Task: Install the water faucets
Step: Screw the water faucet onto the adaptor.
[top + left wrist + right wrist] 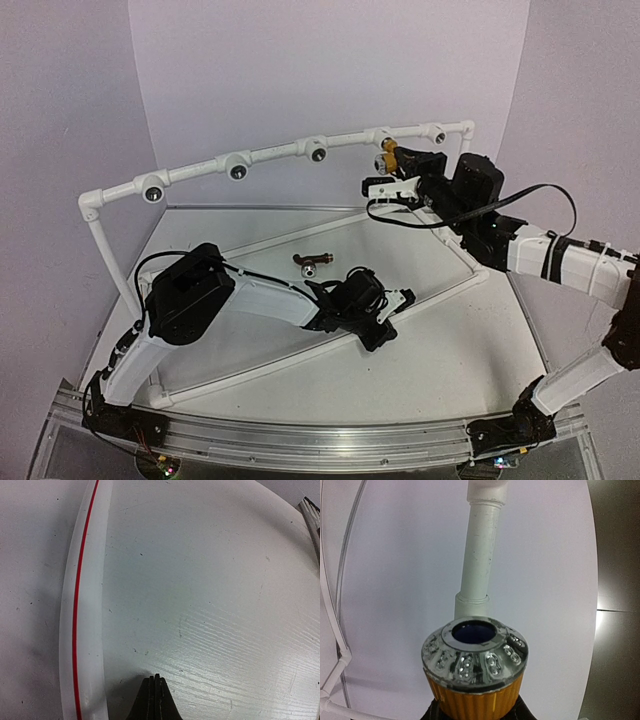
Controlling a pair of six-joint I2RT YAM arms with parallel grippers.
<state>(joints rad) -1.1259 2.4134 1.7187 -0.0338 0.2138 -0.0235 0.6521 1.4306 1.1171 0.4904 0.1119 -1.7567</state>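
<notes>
Faucet (475,680) of yellow-orange ribbed plastic, silvery studded end, sat clamped in right gripper (398,160). Dark reddish-brown plastic faucet (312,263) lay loose; left gripper (155,700) was closed, empty.

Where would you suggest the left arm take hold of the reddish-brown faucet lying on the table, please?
Grip the reddish-brown faucet by its slim brown barrel, coming straight down from above. It lies flat on the table, long axis running left to right in the top view, so a pinch across the barrel should fit, likely clear of its silvery round end.
</notes>
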